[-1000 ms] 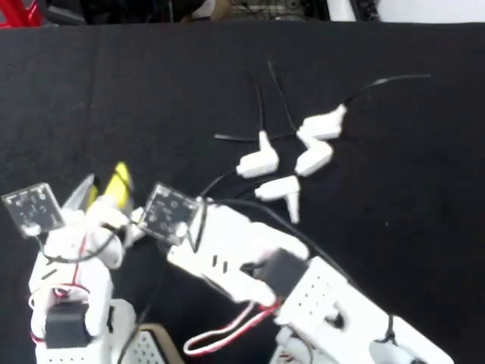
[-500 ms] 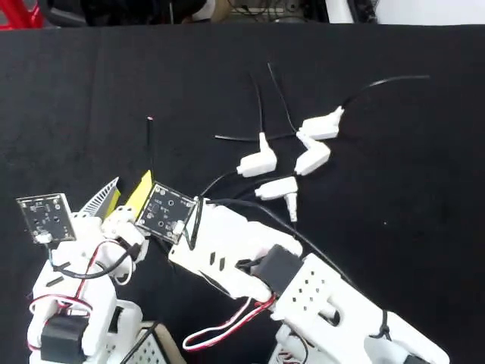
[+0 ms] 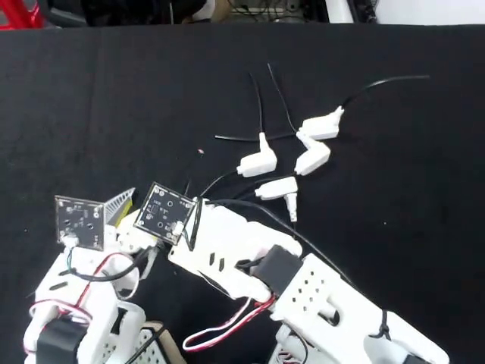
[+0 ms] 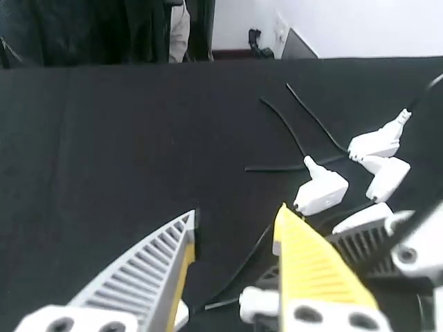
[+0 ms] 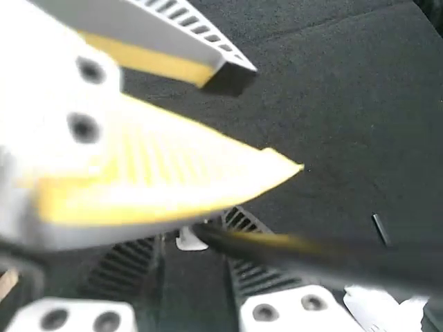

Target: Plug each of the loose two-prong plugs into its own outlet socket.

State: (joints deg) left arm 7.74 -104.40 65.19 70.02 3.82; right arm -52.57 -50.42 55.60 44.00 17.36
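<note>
While 4 white plugs [image 3: 258, 161] lie at 3 o'clock from it, the left tool [image 4: 235, 213] stands released. Right tool [image 5: 195, 242]: cannot tell.

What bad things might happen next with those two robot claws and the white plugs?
1. The left gripper and the right gripper sit very close together, both open, so they may bump or snag each other when either one moves.
2. The white plugs lie bunched up, with thin black cables crossing near them, so grabbing one plug may drag a neighbour along.
</note>
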